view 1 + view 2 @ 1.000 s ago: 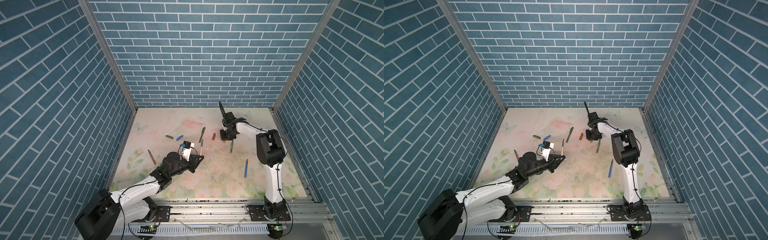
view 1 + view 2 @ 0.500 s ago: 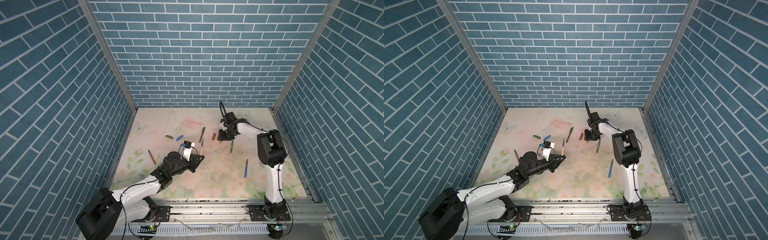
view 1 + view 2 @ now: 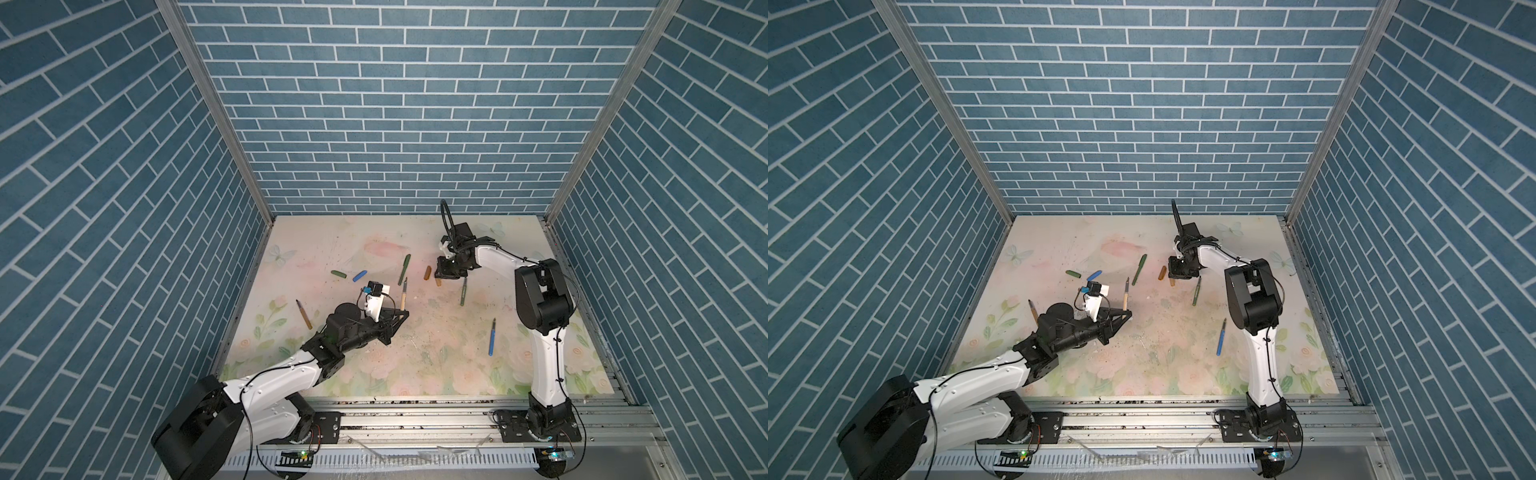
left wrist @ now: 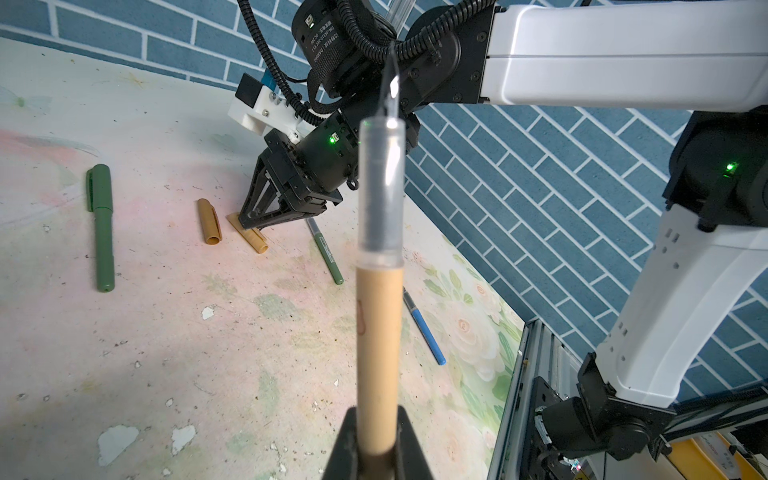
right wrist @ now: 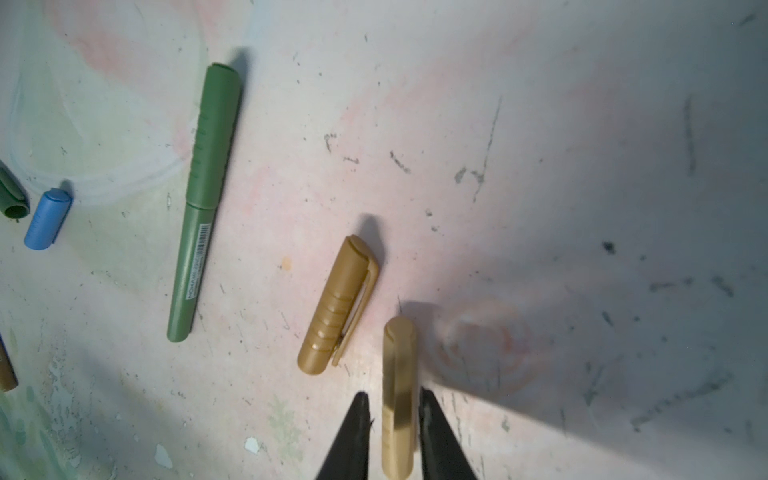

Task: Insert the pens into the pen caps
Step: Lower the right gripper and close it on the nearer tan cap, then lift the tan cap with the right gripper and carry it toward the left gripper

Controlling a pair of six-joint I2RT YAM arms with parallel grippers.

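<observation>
Clamps tan pen (image 4: 379, 353) in left gripper (image 4: 376, 415), lower end hidden between jaws. Straddles blurred tan pen cap (image 5: 399, 353) narrowly with right gripper (image 5: 393, 392); contact unclear.

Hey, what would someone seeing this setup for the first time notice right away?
Probably the tan pen, held tip-up in the shut left pincer over the middle of the floral table. Next comes the right pincer, down at the tabletop toward the back, its fingers straddling a tan cap that lies beside an amber-brown cap.
</observation>
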